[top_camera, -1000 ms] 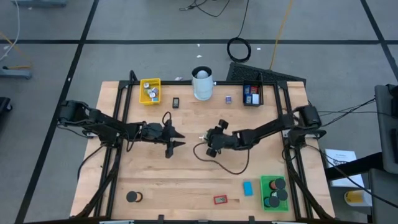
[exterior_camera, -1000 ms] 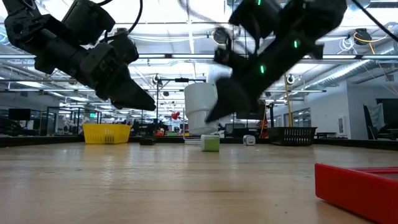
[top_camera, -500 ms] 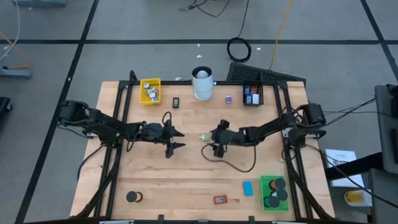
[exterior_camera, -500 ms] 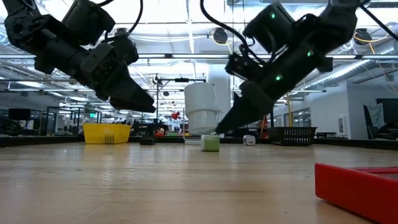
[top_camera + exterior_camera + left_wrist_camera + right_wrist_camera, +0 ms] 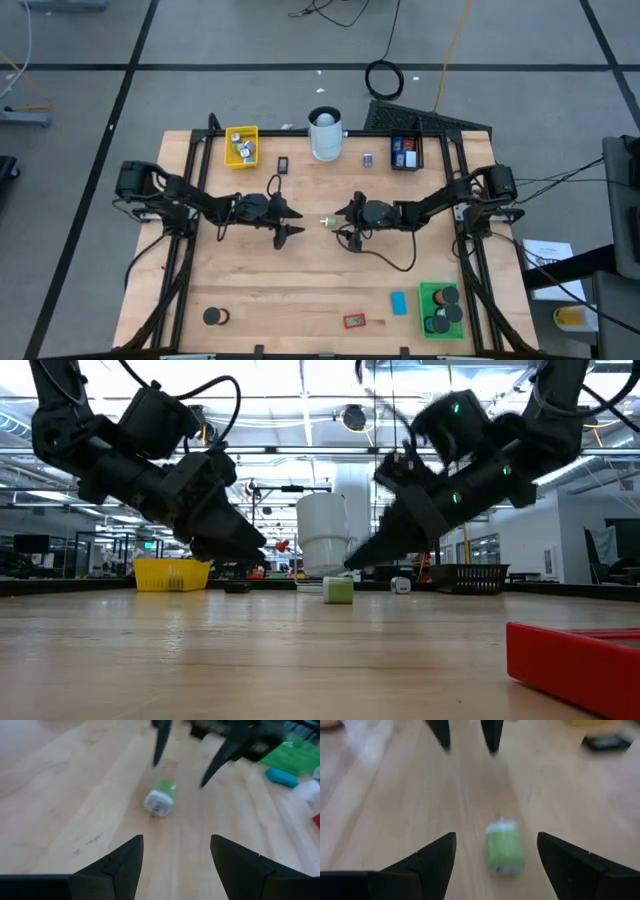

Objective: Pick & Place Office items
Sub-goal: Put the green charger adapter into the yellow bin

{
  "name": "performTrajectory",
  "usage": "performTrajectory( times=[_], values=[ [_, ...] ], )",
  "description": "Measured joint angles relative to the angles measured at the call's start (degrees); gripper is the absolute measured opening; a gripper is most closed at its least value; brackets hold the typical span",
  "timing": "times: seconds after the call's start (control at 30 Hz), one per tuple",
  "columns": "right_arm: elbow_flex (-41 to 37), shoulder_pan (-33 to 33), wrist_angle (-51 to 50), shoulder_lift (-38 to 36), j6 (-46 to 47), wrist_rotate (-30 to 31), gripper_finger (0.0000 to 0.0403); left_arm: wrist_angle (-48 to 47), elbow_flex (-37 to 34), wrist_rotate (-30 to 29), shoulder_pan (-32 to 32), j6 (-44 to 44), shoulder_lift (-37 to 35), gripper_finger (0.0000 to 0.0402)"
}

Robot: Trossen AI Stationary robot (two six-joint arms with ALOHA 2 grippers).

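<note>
1. While the green-and-white block (image 5: 326, 222) lies loose on the table (image 5: 250, 290), roughly at its middle and in front of the white cylinder (image 5: 324, 135), it is flanked by both grippers, one on each side.
2. The right gripper (image 5: 342, 214) is seen just beside the block, fingers spread and empty; in the right wrist view the block (image 5: 504, 849) sits between the fingers (image 5: 432, 862) but not yet touched.
3. The left gripper (image 5: 292, 222) is held near the block's other side, also spread and empty, its tips pointed at the block (image 5: 161, 797).
4. A collision of the two grippers is judged the main risk, since both are aimed at the same block.
5. The block could be nudged or rolled away if one fingertip is brought down on it off-centre.
6. A weak pinch on one end might let it be dropped on the way to a tray.
</note>
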Motion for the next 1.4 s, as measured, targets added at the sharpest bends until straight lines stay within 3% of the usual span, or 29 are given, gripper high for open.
performTrajectory(
  times=[0.3,0.7,1.07,1.4],
  values=[
    [2.62,-0.28,0.24,5.35,-0.16,-0.17,0.0274,2.26,0.02,0.94,0.50,0.26,1.59,0.0239],
    [2.69,-0.74,0.47,5.19,-0.52,-0.15,0.0208,1.17,0.00,0.67,0.72,1.10,1.59,0.0239],
    [2.69,-0.76,0.58,5.19,-0.44,-1.61,0.0210,1.22,0.00,0.65,0.72,1.56,1.59,0.0239],
    [4.22,-1.19,-2.00,5.58,0.20,-1.46,0.0181,1.30,0.00,0.61,0.72,2.79,1.59,0.0239]
  ],
)
